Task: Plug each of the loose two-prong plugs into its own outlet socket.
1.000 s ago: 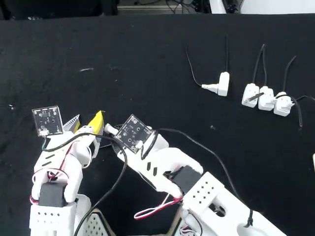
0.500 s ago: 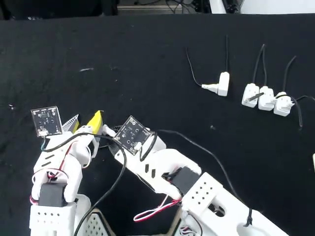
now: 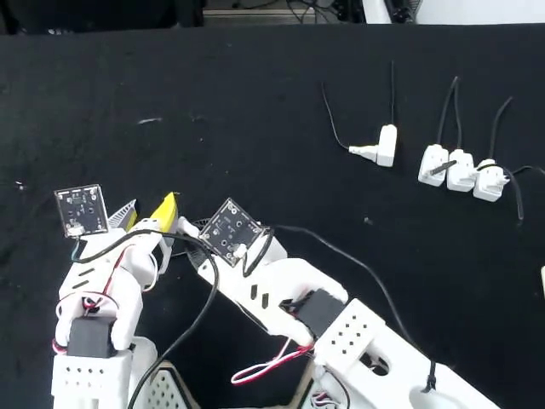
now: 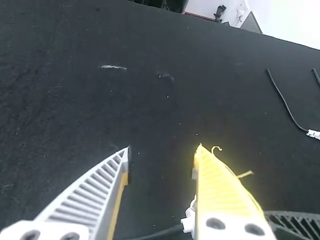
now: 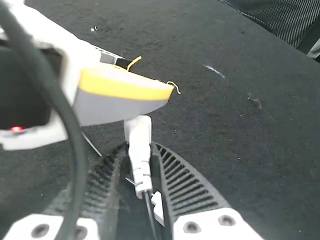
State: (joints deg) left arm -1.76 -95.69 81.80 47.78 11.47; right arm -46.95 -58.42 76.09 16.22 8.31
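A small white two-prong plug on a thin black cord is pinched between the black ribbed fingers of the right gripper. It is held just beside the left gripper, whose yellow and white fingers are spread with nothing between them. A row of three white outlet sockets is seen well apart from both, toward the right side of the black cloth-covered table.
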